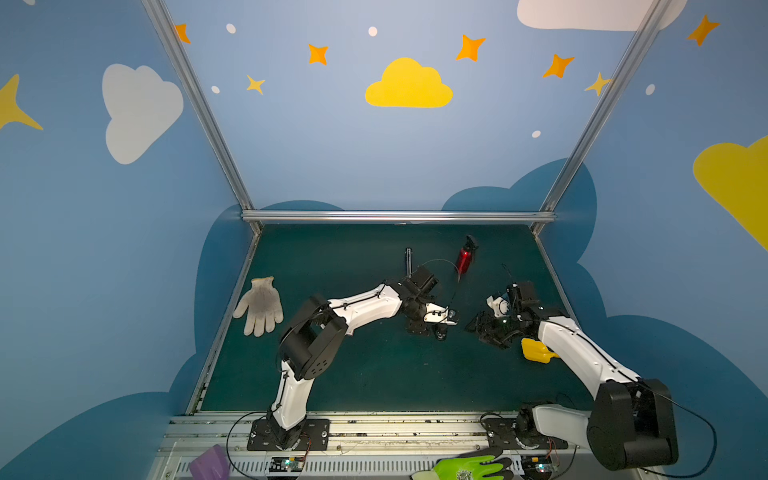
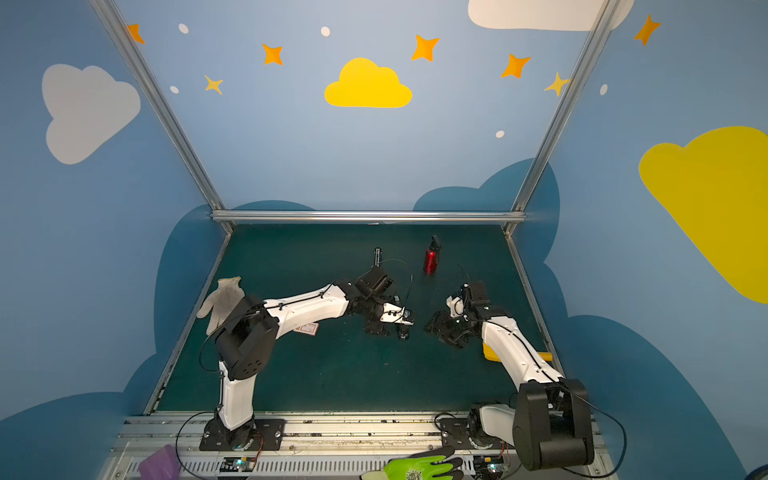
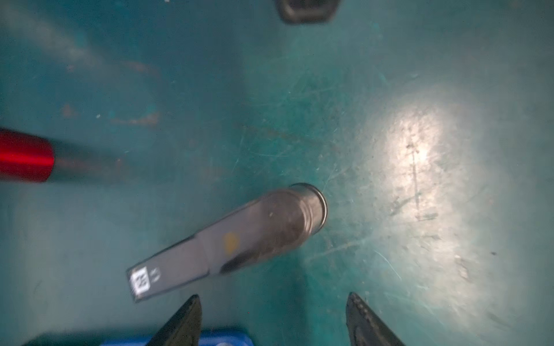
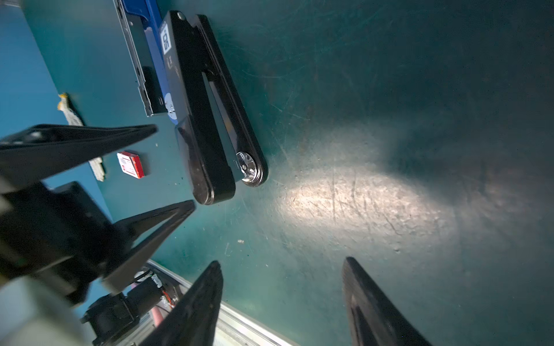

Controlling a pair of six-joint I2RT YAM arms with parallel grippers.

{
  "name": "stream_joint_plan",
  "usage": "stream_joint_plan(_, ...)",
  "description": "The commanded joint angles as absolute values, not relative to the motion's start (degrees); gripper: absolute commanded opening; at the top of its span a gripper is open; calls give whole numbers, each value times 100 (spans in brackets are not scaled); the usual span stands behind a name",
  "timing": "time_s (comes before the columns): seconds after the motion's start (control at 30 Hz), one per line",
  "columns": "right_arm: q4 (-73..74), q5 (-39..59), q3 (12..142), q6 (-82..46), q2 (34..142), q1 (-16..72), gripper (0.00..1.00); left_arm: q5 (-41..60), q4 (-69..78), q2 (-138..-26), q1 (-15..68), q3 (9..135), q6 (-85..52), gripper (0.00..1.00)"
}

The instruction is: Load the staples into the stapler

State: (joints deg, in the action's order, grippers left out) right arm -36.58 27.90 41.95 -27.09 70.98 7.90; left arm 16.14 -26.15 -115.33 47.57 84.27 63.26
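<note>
The staples (image 4: 130,164), a small flat white box with red print, lies on the green surface (image 4: 389,90) left of the opened black stapler (image 4: 192,90). Both arms reach low toward centre, left fingers (image 3: 186,323) and right fingers (image 4: 198,305) apart, empty.

My left arm (image 1: 365,307) and right arm (image 1: 582,357) are white-shelled, black-jointed, with thin black cables (image 1: 230,432) alongside, screwed black base plates (image 1: 286,434) and tapered black tool fingers (image 4: 198,299).

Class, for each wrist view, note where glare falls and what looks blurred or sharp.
Left wrist view: white glare on the green mat; the red bottle is blurred. Right wrist view: glare on the mat again, while the stapler is sharp.
</note>
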Motion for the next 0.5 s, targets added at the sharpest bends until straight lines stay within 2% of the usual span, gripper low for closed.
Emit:
stream_joint_plan(0.0, -3484, 3070, 4081, -2702, 7151, 680, 64, 1484, -2448, -11624, 4792, 8543, 6804, 76)
stream_joint_plan(0.23, -3367, 3241, 3955, -2657, 7268, 494, 63, 1406, -1752, -11784, 4882, 8463, 6793, 76)
stream_joint_plan(0.47, -3258, 3408, 3921, -2654, 7357, 410, 62, 1834, -1585, -11949, 4941, 8481, 6897, 76)
